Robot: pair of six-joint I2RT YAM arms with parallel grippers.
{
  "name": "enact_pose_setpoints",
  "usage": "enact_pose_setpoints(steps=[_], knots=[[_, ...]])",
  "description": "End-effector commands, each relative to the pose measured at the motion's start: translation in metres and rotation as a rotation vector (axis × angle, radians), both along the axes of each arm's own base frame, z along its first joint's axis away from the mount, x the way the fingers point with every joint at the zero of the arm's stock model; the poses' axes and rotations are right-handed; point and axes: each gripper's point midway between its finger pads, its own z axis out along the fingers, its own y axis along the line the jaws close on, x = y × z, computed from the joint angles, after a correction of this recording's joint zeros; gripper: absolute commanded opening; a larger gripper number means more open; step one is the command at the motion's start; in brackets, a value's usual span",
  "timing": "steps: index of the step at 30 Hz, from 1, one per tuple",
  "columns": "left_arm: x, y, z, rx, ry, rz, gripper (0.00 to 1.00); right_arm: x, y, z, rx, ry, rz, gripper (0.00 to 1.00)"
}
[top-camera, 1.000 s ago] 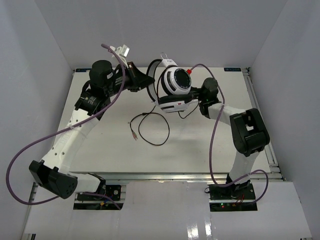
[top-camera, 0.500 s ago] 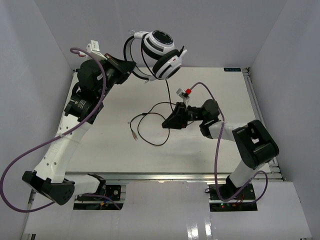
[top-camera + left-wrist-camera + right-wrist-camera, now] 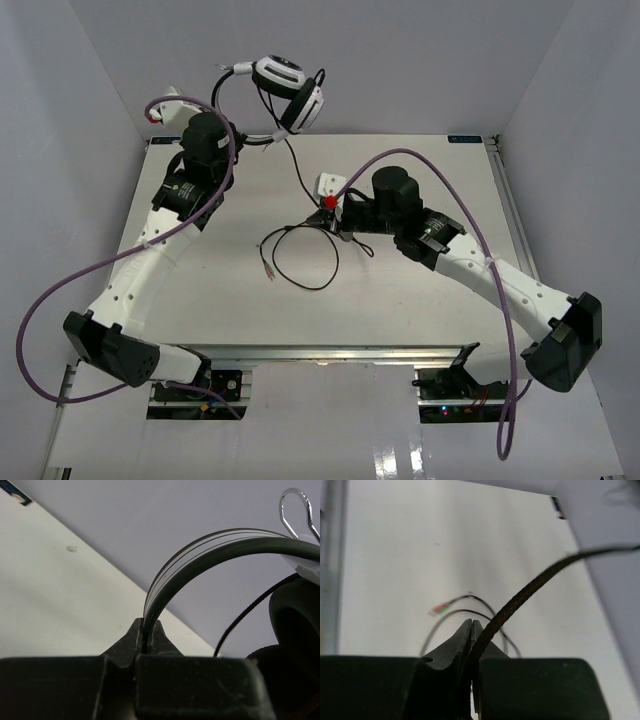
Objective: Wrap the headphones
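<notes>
I have the headphones (image 3: 287, 85) lifted high over the far edge of the table (image 3: 430, 300). They hang from the left gripper (image 3: 147, 632), whose jaws are pinched almost closed on the black headband (image 3: 200, 555). One black ear pad (image 3: 295, 610) shows at the right of the left wrist view.

The thin black cable (image 3: 297, 170) drops from the cups to the right gripper (image 3: 471, 629), high over the middle of the table. Its jaws are narrow and clamped on the cable. Past that grip, the slack lies in loose loops on the table and ends at the small plug (image 3: 268, 270), which lies free.

I judge this to be the start of winding, since headband and cable are both held but I see no turn of cable round the headphones. The next move, as I read it, calls for carrying the gripped cable round the headband or cups while the left arm holds them steady, leaving enough slack that the cord does not snap taut
</notes>
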Motion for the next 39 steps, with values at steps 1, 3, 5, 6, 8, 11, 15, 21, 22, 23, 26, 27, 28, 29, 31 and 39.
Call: enact_pose_setpoints(steps=[1,3,5,6,8,11,15,21,22,23,26,27,28,29,31,39], knots=[[0.017,0.010,-0.030,0.219,0.070,0.046,0.00,0.041,-0.053,0.013,-0.388,-0.440,-0.279,0.08],[0.024,0.000,-0.058,0.295,0.137,-0.018,0.00,0.052,-0.057,0.033,-0.413,-0.545,-0.336,0.08],[0.027,-0.016,-0.087,0.349,0.200,-0.111,0.00,0.069,-0.066,0.047,-0.475,-0.652,-0.413,0.08],[0.026,-0.027,-0.102,0.385,0.235,-0.176,0.00,0.080,-0.070,0.056,-0.496,-0.696,-0.475,0.08],[0.020,-0.037,-0.124,0.460,0.284,-0.254,0.00,0.096,-0.077,0.080,-0.506,-0.777,-0.570,0.08],[0.002,-0.049,-0.135,0.501,0.288,-0.383,0.00,0.115,-0.079,0.088,-0.490,-0.773,-0.600,0.08],[-0.034,-0.077,-0.136,0.522,0.199,-0.651,0.00,0.145,-0.095,0.073,-0.457,-0.680,-0.615,0.14],[-0.092,-0.134,-0.118,0.486,0.003,-1.098,0.00,0.155,-0.095,0.020,-0.296,-0.374,-0.416,0.19],[-0.098,-0.139,-0.111,0.471,-0.031,-1.137,0.00,0.148,-0.087,0.010,-0.256,-0.300,-0.345,0.19],[-0.105,-0.145,-0.106,0.453,-0.061,-1.182,0.00,0.144,-0.086,0.001,-0.224,-0.235,-0.296,0.20],[-0.129,-0.162,-0.082,0.353,-0.144,-1.316,0.00,0.118,-0.072,-0.028,-0.135,-0.051,-0.123,0.20],[-0.129,-0.163,-0.074,0.329,-0.157,-1.306,0.00,0.110,-0.069,-0.033,-0.104,0.006,-0.078,0.20],[-0.129,-0.163,-0.067,0.304,-0.170,-1.296,0.00,0.101,-0.067,-0.039,-0.075,0.063,-0.034,0.20],[-0.127,-0.162,-0.055,0.279,-0.192,-1.263,0.00,0.091,-0.065,-0.041,-0.038,0.113,0.011,0.21],[-0.120,-0.153,-0.025,0.226,-0.252,-1.153,0.00,0.070,-0.063,-0.042,0.043,0.199,0.108,0.21],[-0.094,-0.116,0.072,-0.016,-0.443,-0.794,0.00,-0.031,-0.056,-0.023,0.209,0.539,0.519,0.41]])
